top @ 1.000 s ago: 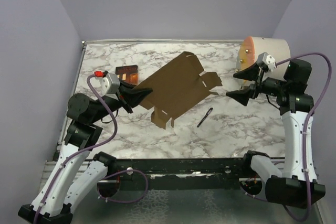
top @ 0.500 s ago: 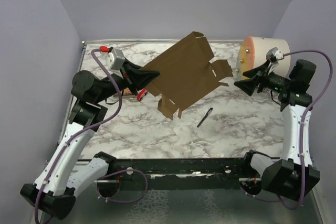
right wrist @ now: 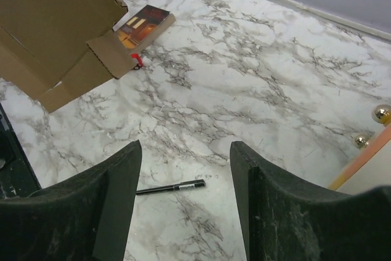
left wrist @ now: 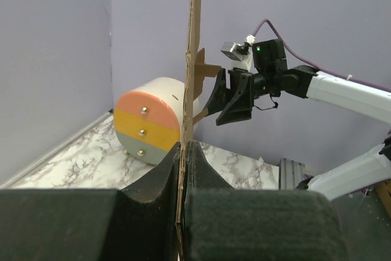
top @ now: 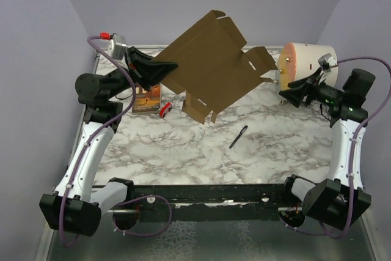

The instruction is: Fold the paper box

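Note:
The paper box (top: pixel 214 65) is a flat brown cardboard sheet with flaps, held tilted in the air above the back of the table. My left gripper (top: pixel 166 65) is shut on its left edge. In the left wrist view the sheet (left wrist: pixel 191 59) stands edge-on between the closed fingers of the left gripper (left wrist: pixel 181 151). My right gripper (top: pixel 285 93) hovers to the right of the sheet's tabbed flap, apart from it and open with nothing between its fingers. In the right wrist view the right gripper (right wrist: pixel 185 145) looks down on bare table, and the box (right wrist: pixel 49 22) fills the upper left corner.
A large cream cylinder (top: pixel 308 62) with a striped end lies at the back right, close behind the right gripper. A black pen (top: pixel 238 137) lies mid-table. A dark book (top: pixel 146 97) and a small red object (top: pixel 165 110) lie under the box's left side.
The left arm has raised the box off the table, up and toward the back. The right gripper has drawn back to the right, and its jaws have narrowed.

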{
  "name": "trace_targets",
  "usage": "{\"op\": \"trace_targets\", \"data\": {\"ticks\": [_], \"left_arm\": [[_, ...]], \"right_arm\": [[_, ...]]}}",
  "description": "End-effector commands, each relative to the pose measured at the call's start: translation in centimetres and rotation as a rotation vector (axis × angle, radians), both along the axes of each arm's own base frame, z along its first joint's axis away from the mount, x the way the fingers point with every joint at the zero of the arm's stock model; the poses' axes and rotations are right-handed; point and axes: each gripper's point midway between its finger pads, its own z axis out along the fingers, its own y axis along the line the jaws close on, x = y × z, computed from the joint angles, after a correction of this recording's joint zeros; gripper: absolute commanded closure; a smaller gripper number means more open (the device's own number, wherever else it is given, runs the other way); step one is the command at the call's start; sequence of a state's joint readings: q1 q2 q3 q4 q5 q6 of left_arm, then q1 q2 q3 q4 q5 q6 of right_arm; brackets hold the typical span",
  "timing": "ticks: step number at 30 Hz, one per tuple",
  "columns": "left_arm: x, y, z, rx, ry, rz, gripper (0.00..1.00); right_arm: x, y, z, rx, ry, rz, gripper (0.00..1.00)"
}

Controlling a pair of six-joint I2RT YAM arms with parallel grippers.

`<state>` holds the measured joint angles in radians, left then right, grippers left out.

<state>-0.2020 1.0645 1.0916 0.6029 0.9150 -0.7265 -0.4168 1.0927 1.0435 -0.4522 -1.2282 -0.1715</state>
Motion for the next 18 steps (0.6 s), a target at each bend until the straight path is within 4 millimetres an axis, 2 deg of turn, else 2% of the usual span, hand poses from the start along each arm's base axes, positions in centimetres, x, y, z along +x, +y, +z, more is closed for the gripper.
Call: {"op": "trace_targets", "data": {"ticks": [1, 8, 12, 18], "left_arm": [[-2.4, 0.9, 2.2, -0.003, -0.109, -0.077, 1.0], [-2.2, 1.7, 2.3, -0.016, -0.115, -0.128, 1.0], [-2.7, 1.7, 2.2, -0.046, -0.138, -0.181, 1.0], [-2.8, 1.8, 1.9, -0.072, -0.157, -0.226, 1.0]], "right_arm": [[-0.3, 0.2, 2.9, 0.006, -0.068, 0.057, 0.4], [-0.5, 1.0, 6.4, 0.072, -0.081, 0.164, 0.4], [-2.3, 2.1, 7.6, 0.161, -0.037, 0.322, 0.41], [-4.6, 3.0, 8.1, 0.19, -0.033, 0.407, 0.39]]}}
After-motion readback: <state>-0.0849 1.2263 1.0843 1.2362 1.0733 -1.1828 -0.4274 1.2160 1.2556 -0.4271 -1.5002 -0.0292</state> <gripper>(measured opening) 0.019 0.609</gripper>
